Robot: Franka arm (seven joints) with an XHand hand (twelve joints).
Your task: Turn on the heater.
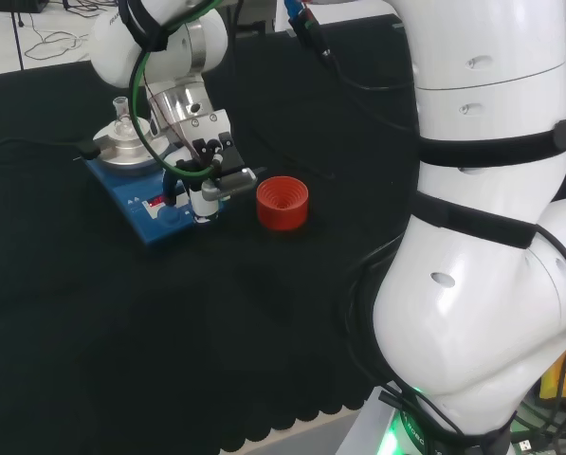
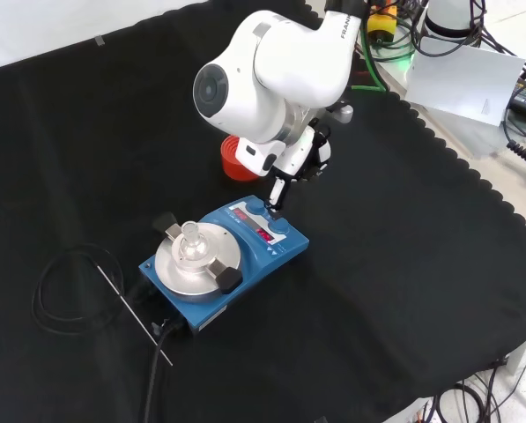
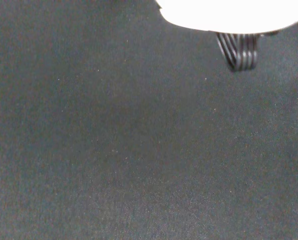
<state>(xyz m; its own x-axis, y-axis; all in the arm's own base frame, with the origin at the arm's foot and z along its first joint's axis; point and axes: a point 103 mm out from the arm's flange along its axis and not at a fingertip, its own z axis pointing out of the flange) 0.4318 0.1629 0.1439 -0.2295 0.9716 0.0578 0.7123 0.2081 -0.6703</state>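
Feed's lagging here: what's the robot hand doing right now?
Robot hand: holding nothing, one finger pointing down at the heater front panel; contact cannot be told.

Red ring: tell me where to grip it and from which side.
Take the red ring by its rim, coming straight down from above: it stands upright and open-topped on the cloth. The heater and hand crowd one side, so pinch across its free sides.

a red ribbed stand (image 1: pixel 283 203) sits on the black cloth (image 1: pixel 121 332).
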